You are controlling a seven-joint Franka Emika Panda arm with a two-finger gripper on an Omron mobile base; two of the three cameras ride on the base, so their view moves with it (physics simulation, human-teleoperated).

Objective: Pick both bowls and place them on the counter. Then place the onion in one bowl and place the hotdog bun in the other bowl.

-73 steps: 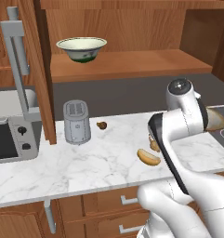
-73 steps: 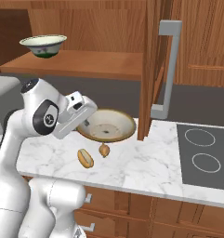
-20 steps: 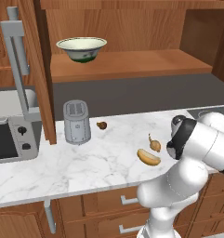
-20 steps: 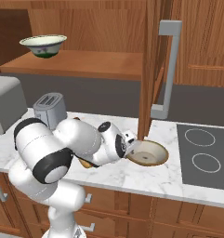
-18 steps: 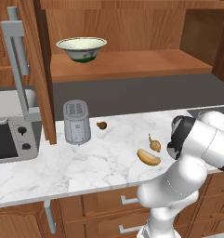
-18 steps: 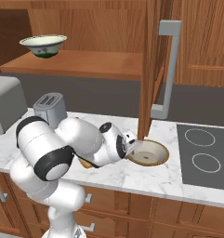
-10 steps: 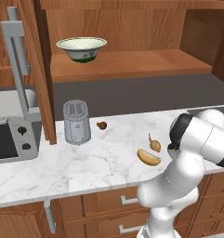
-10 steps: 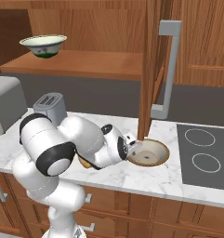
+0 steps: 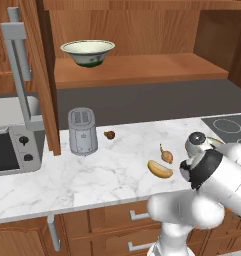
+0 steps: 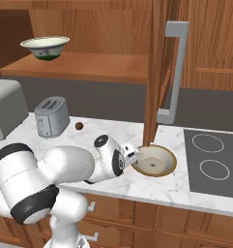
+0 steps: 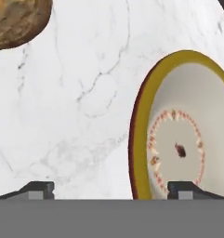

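The tan-brown bowl [image 10: 155, 160] rests on the counter [image 10: 137, 184] beside the cooktop. In the hand view its ochre rim [image 11: 139, 139] runs between my fingertips. My gripper [image 11: 112, 189] is open, one fingertip [image 11: 41, 188] outside the bowl over the marble, the other inside it. My gripper [image 10: 135, 156] reaches the bowl's left edge. The cream-white bowl [image 9: 87, 51] with the green band stands on the wooden shelf. The onion [image 9: 166, 156] and the hotdog bun [image 9: 160, 169] lie on the counter [image 9: 107, 170] left of my arm. A golden-brown round shape, the onion by its look [image 11: 16, 18], shows at the hand view's top left.
A grey toaster [image 9: 82, 131] and a small dark lump [image 9: 109, 134] sit toward the back of the counter. A microwave [image 9: 12, 150] stands at the far left. An open cabinet door with a grey handle [image 10: 173, 72] hangs just behind the tan bowl. The cooktop [image 10: 214, 162] lies to its right.
My gripper has opened and let go of the tan bowl's rim. The bowl is still on the counter but nearer the cooktop, and the arm has moved with it.
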